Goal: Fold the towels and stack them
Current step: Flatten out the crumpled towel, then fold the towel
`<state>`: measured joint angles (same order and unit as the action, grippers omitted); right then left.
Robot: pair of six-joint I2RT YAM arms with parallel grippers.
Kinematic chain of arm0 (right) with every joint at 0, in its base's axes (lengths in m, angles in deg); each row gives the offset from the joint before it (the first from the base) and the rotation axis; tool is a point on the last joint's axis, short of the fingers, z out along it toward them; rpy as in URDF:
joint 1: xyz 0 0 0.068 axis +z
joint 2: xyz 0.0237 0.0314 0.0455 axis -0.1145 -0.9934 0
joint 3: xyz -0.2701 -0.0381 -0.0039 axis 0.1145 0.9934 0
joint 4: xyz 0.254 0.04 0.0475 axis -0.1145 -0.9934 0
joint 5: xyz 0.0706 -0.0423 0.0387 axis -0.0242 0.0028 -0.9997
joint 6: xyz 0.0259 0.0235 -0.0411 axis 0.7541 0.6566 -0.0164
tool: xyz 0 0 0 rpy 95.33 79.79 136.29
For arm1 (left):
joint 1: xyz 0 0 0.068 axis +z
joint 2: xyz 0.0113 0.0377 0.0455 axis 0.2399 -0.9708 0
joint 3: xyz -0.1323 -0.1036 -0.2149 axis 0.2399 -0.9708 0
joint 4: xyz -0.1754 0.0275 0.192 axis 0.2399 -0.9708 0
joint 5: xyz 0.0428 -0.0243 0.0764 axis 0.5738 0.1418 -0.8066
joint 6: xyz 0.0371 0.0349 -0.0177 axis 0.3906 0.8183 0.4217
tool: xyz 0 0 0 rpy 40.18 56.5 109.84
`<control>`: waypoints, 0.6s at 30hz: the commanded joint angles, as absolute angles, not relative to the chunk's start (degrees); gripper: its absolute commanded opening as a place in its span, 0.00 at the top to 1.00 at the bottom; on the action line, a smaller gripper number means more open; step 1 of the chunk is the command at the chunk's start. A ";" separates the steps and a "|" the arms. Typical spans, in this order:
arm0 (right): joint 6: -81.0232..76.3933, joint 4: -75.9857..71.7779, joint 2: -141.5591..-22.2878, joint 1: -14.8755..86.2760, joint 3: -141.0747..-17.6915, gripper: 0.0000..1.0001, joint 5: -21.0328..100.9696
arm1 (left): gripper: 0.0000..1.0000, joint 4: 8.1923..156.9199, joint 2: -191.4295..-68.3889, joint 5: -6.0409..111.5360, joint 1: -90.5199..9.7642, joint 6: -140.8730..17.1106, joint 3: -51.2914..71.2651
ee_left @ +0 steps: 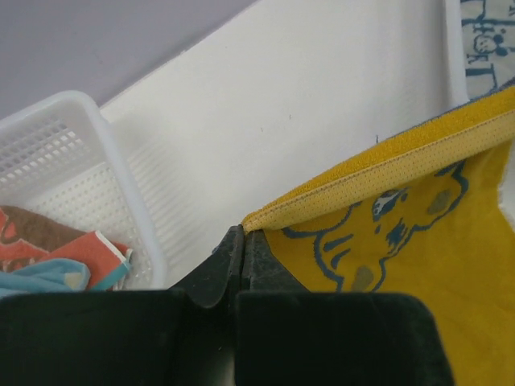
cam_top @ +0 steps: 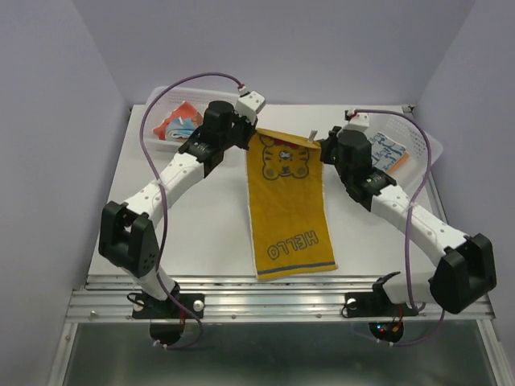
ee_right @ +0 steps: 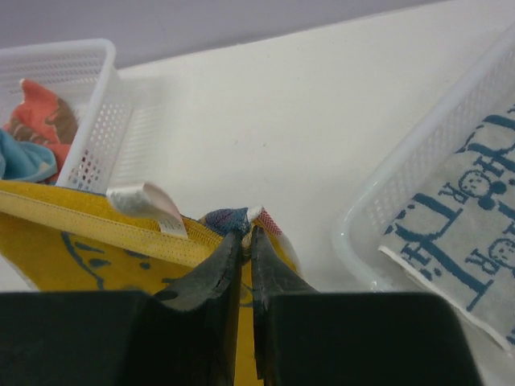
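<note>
The white table (cam_top: 201, 241) carries the yellow bear towel (cam_top: 290, 209). The overhead view alone shows its whole length, with HELLO at the near end, running back from the two claws that hold its far hem. Outboard of the left claw (ee_left: 240, 241) stands a lattice basket (ee_left: 121, 185) holding a red-orange towel (ee_left: 48, 241) and a light blue towel (ee_left: 40, 277). Outboard of the right claw (ee_right: 245, 240) a second basket (ee_right: 434, 153) holds the white blue-print towel (ee_right: 475, 233). The wrist views show the grips: each claw is pressed together on a far corner. The right wrist shows a white loop tag (ee_right: 149, 201) just left of the claw's tips.
</note>
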<state>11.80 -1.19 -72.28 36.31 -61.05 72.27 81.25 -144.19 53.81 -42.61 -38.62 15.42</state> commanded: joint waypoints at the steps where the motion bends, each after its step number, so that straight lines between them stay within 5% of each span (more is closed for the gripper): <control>1: 10.74 3.94 -78.87 31.72 -69.56 0.99 65.72 | 1.00 78.97 -148.71 56.26 -39.81 -32.56 24.10; 18: 10.11 1.48 -97.26 28.02 -83.12 0.99 61.41 | 1.00 71.93 -163.75 57.05 -36.11 -28.24 39.25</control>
<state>10.55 1.47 -97.55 28.59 -79.17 62.53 72.05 -164.80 55.99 -36.86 -28.94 35.42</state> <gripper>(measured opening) 0.114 0.026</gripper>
